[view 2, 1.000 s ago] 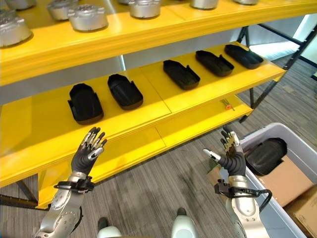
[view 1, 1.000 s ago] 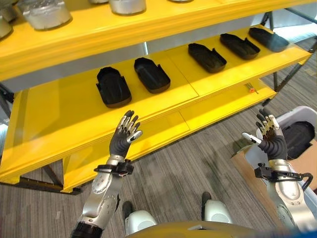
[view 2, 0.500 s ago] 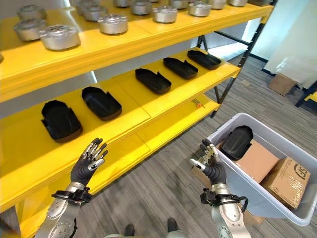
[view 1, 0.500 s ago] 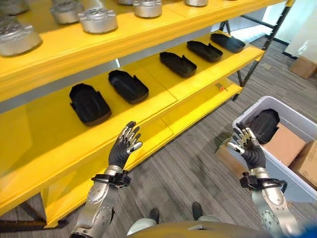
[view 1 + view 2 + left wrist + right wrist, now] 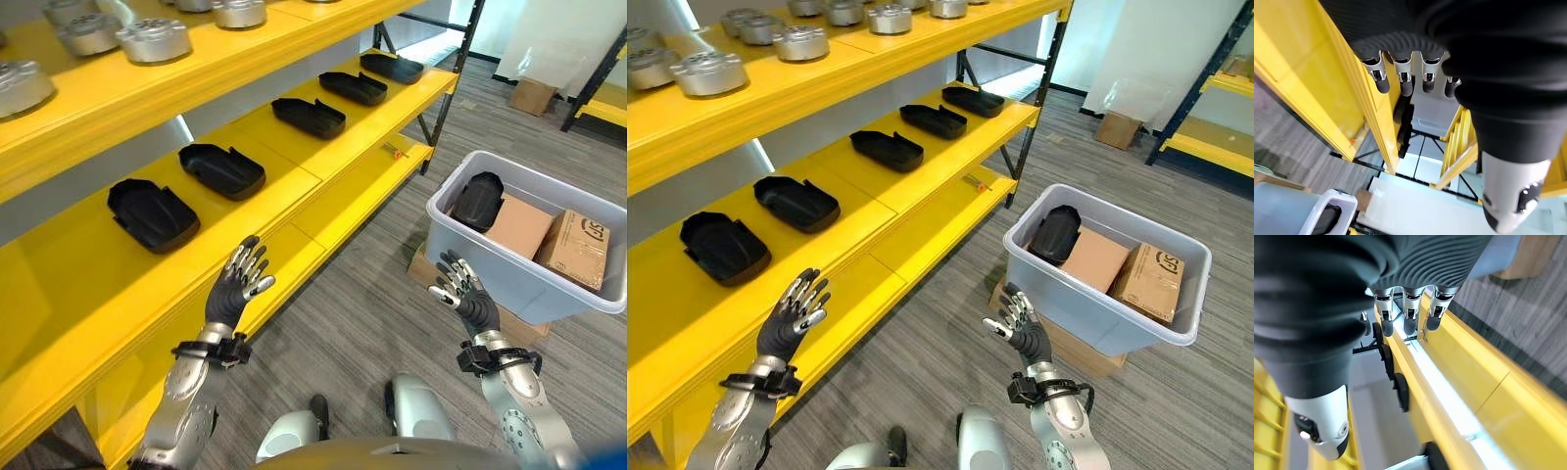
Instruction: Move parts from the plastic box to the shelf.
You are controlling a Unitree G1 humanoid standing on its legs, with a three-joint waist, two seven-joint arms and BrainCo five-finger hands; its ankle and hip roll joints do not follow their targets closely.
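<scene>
A grey plastic box point(image 5: 517, 284) stands on the floor at the right, with one black part point(image 5: 477, 201) at its left end. Several black parts, such as the nearest one point(image 5: 152, 213), lie in a row on the yellow shelf point(image 5: 245, 211). My left hand point(image 5: 235, 289) is raised in front of the shelf edge, fingers straight, holding nothing. My right hand point(image 5: 460, 294) is raised just left of the box, fingers spread and empty. Straight fingers point(image 5: 1400, 81) show in the left wrist view, and straight fingers point(image 5: 1408, 316) in the right wrist view.
Two cardboard boxes point(image 5: 573, 250) sit inside the plastic box, which rests on flat cardboard point(image 5: 431, 269). Silver round parts point(image 5: 152, 39) line the upper shelf. A lower yellow shelf point(image 5: 362, 191) juts out near the floor. Another carton point(image 5: 532, 95) stands far back.
The view has swung right, bringing the whole plastic box into sight. Both hands stay raised and open; the right hand now sits lower, beside the box's near wall.
</scene>
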